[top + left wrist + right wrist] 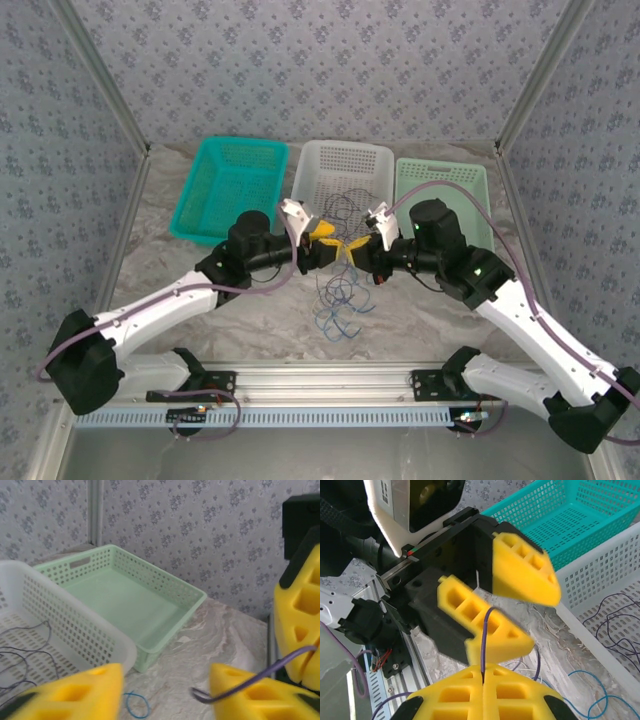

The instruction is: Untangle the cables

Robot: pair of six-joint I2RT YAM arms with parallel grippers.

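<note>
Over marbled desk (420, 322) just in front of white basket (345, 146): pinching 1 purple cable (483, 640) in fully closed right gripper (483, 680), with left gripper (165, 686) gaping and merely brushed by it; could cinch the cables (338, 305) heaped in front of that basket if pulled hard.

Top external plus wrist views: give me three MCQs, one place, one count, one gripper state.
1. Which basket has cables in it? A teal basket; B white basket; C pale green basket.
2. How many baskets are there? A two; B four; C three.
3. The right gripper is: A shut on a cable; B open and empty; C gripping a basket rim.
Key: 1 B, dark loops lie on its floor. 2 C, three in a row at the far side. 3 A, the purple cable comes out of its closed jaws.
</note>
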